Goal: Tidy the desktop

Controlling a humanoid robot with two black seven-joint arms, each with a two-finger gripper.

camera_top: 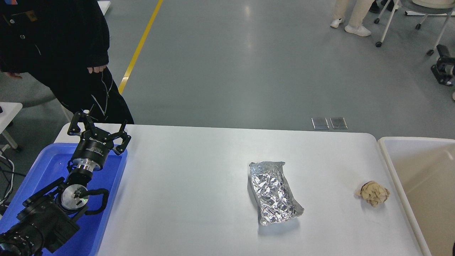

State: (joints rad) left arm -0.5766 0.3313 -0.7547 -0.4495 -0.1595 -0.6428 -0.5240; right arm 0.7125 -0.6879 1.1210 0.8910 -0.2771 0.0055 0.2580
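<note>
The white desktop (199,185) holds a crumpled silver foil packet (275,193) right of its middle and a tan crumpled paper ball (373,193) near its right edge. My left gripper (97,126) is open and empty. It hovers over the far end of the blue tray (46,167) at the desktop's left end, far from both items. A dark part of my right arm, its gripper (442,65), shows small at the right edge, high above the floor. Its fingers cannot be told apart.
A beige bin (419,170) stands against the desktop's right end. A person in black (64,53) stands at the far left corner. A wheeled chair (408,21) and another person's legs (350,17) are far back on the right.
</note>
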